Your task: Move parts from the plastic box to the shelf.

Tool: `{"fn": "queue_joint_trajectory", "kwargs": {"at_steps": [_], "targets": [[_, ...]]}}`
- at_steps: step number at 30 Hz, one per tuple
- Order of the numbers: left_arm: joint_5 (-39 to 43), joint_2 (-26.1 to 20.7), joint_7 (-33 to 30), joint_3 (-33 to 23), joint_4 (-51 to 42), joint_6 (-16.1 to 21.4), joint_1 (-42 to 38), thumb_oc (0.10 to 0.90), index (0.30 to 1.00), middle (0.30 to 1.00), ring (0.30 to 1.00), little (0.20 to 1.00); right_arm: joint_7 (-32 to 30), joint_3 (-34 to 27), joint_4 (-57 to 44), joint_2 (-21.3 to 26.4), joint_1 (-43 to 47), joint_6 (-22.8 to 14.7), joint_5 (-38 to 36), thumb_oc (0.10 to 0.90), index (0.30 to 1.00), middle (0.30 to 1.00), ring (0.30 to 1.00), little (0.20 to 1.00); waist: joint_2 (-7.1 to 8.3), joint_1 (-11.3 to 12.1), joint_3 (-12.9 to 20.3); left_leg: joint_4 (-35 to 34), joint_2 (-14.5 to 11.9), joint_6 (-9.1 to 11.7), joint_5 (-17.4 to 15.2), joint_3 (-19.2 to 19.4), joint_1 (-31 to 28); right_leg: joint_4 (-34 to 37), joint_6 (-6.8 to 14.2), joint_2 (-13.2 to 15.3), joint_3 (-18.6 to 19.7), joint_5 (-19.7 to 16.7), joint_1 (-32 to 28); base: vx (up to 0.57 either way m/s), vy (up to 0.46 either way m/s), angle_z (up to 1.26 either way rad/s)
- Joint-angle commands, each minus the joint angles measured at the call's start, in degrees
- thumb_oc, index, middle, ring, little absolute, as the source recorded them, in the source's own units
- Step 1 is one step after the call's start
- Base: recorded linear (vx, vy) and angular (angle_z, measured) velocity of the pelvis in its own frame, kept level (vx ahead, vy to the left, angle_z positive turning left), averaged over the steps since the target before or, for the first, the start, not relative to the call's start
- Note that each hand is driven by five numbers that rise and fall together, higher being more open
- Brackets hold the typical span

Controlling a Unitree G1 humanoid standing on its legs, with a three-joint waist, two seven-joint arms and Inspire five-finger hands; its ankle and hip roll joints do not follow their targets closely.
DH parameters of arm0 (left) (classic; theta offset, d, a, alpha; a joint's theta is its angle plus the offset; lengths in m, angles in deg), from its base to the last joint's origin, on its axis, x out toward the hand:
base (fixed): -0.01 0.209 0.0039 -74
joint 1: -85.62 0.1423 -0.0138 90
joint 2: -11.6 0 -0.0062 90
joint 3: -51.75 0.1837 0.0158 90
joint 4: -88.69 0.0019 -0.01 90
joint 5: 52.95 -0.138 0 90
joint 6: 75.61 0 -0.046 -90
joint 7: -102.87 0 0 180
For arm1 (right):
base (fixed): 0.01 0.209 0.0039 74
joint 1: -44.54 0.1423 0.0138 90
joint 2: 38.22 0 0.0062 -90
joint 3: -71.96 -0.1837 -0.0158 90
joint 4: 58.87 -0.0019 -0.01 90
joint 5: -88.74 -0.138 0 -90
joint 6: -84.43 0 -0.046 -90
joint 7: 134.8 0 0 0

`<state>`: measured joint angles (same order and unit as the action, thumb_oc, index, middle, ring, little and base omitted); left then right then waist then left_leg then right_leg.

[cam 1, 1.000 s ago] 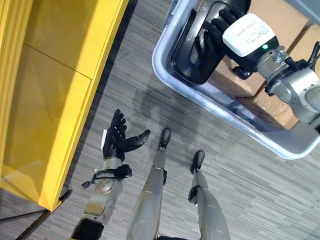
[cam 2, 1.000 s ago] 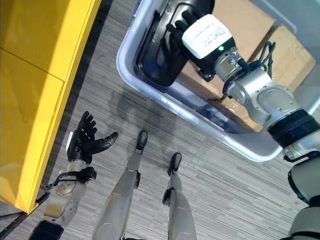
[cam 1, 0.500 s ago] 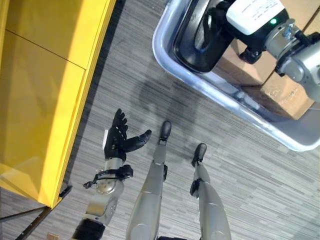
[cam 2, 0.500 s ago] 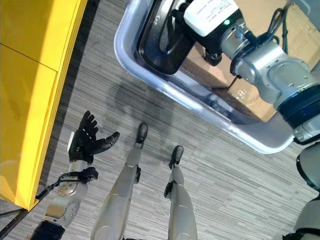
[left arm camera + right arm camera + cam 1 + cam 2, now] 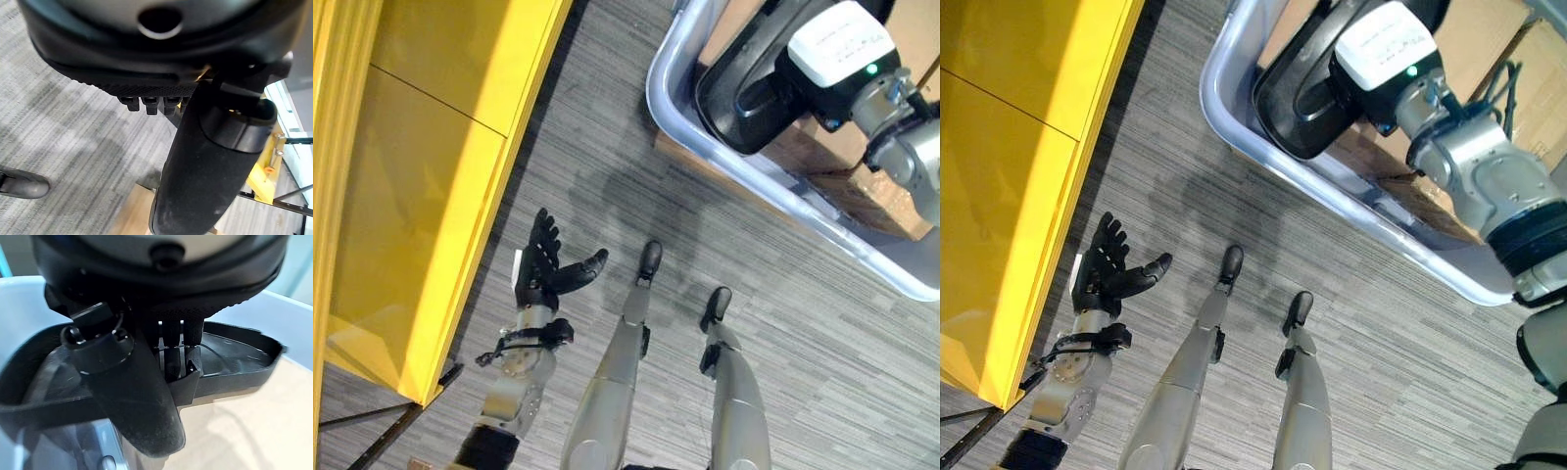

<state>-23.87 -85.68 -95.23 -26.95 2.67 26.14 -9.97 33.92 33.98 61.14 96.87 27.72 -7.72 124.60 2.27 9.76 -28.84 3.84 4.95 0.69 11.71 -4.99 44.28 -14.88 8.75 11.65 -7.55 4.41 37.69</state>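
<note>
A black moulded part [image 5: 729, 108] lies tilted inside the translucent plastic box [image 5: 658, 98] at the upper right. My right hand [image 5: 775, 94] reaches into the box and is shut on the part's rim. In the right wrist view the fingers hook over the part's edge [image 5: 234, 363] and the thumb [image 5: 134, 396] presses the near side. The yellow shelf [image 5: 431, 186] stands along the left. My left hand [image 5: 544, 272] hangs open beside the shelf's front edge, palm facing right, holding nothing; its thumb [image 5: 210, 171] sticks out over the carpet.
Brown cardboard boxes [image 5: 867, 191] sit in the plastic box beside the black part. Grey striped carpet [image 5: 597, 157] runs between shelf and box. A dark metal frame leg [image 5: 401, 421] shows under the shelf's near corner.
The camera has shifted. My right hand's fingers, straight inside the part a second ago, now grip its rim and the part has tilted. The left hand has kept its pose.
</note>
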Motion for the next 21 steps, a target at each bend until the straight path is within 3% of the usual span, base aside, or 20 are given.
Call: {"fn": "queue_joint_trajectory", "kwargs": {"at_steps": [1,8,14,19,21], "targets": [[1.0,-0.2,-0.8,-1.1,-3.1,4.5,-0.7,0.900,1.000,1.000,1.000,1.000,-1.1,1.8,5.0,-0.4,0.4,1.8,0.4,0.400,0.300,0.300,0.300,0.300,1.39,0.3,-1.0,4.2,-3.4,1.8,-6.0,-0.9,1.1,19.7,2.5,2.4,-0.8,-8.8,-19.1,-0.04,-0.011,0.01],[0.6,-0.8,-0.2,-1.1,-2.8,3.9,-0.2,0.900,1.000,1.000,1.000,1.000,-2.2,-2.8,2.3,0.6,-4.8,1.7,0.2,0.400,0.300,0.300,0.300,0.300,1.56,0.0,-1.0,3.7,-4.8,2.2,-5.3,-0.5,-2.8,19.1,1.9,1.3,-0.3,-7.9,-21.2,-0.07,-0.018,-0.03],[0.2,-1.6,0.6,-1.7,-2.2,3.0,-0.2,0.900,1.000,1.000,1.000,1.000,-3.5,-8.4,-3.8,3.6,-9.8,1.0,0.3,0.400,0.300,0.300,0.300,0.300,2.12,-0.4,-0.7,1.5,-7.1,3.1,-3.7,0.0,-10.1,18.3,1.2,0.0,0.1,-7.4,-25.0,-0.09,-0.038,-0.08],[-0.2,-1.7,1.9,-2.3,-1.8,2.2,0.8,0.900,1.000,1.000,1.000,1.000,-3.0,-14.6,-8.7,5.1,-18.4,0.3,1.0,0.400,0.300,0.300,0.300,0.300,2.68,-1.0,2.2,-0.7,-8.6,4.2,-2.2,0.1,-14.9,18.3,0.8,-1.1,-0.7,-7.0,-28.0,-0.03,-0.050,-0.08],[-0.9,-1.8,2.7,-2.9,-1.7,1.3,1.5,0.900,1.000,1.000,1.000,1.000,-3.0,-19.9,-12.3,5.3,-25.3,-0.4,1.2,0.400,0.300,0.300,0.300,0.300,2.78,-1.8,4.4,-2.8,-9.6,4.9,-1.0,0.1,-17.5,18.7,0.7,-1.8,-1.4,-7.0,-29.5,-0.02,-0.061,-0.04]]}}
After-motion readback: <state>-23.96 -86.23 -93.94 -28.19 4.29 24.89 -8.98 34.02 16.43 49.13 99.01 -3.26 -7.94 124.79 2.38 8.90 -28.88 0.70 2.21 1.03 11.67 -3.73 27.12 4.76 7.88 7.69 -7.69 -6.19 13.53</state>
